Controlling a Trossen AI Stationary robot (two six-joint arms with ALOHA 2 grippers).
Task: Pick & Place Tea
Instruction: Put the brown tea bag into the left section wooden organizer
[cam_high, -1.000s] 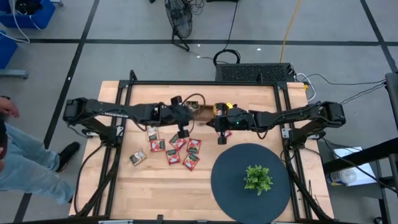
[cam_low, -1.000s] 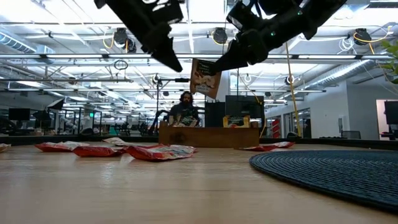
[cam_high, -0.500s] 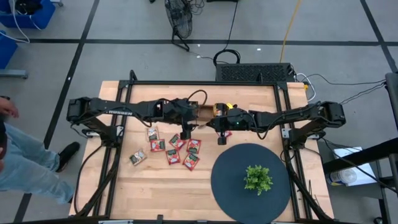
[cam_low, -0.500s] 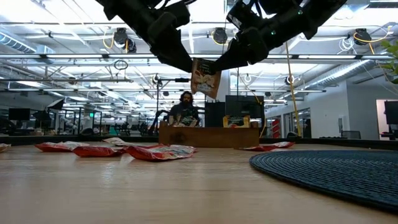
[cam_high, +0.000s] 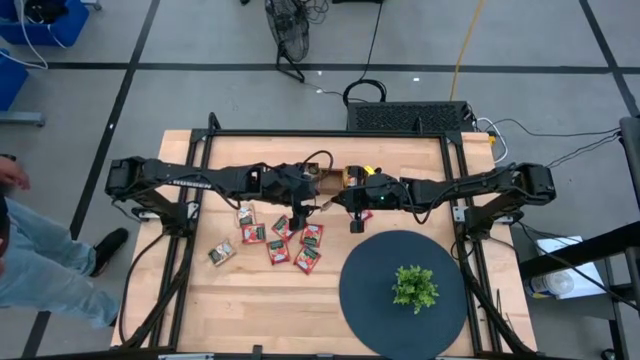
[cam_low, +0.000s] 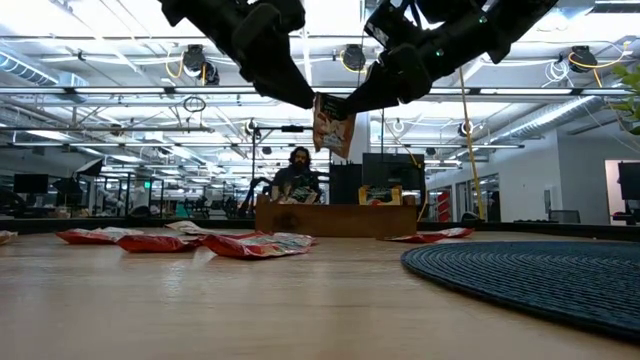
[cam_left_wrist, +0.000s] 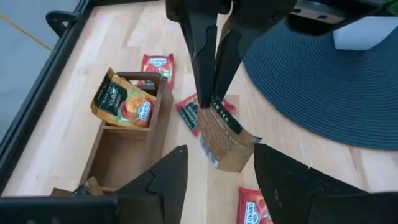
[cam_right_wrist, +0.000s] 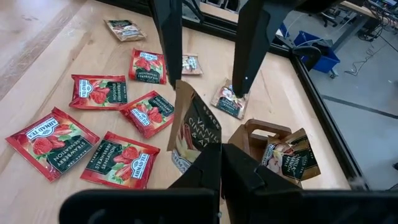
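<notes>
My right gripper (cam_right_wrist: 214, 155) is shut on a brown-and-green tea sachet (cam_right_wrist: 194, 127), held in the air above the table in front of the wooden tray (cam_high: 330, 178). My left gripper (cam_left_wrist: 219, 152) is open, one finger on either side of the same sachet (cam_left_wrist: 224, 134); I cannot tell whether it touches it. In the low view the sachet (cam_low: 333, 122) hangs between the two grippers. Several red sachets (cam_high: 285, 240) lie flat on the table. An orange-green sachet (cam_left_wrist: 121, 102) stands in a tray compartment. My right gripper pinches the sachet's upper edge (cam_left_wrist: 208, 107) between its two fingers. The fingers (cam_low: 365, 92) slant down from the table's right side. The sachet hangs below them, tilted, lifted clear of the table.
A round dark woven mat (cam_high: 370, 290) with a small green plant (cam_high: 413, 287) lies at the near right. More red sachets (cam_right_wrist: 93, 124) are spread left of centre. A person's legs (cam_high: 30, 260) show beyond the table's left edge.
My left gripper has moved toward the table's right, up to the sachet that my right gripper holds, so its open fingers now stand on either side of it. My right gripper has kept still.
</notes>
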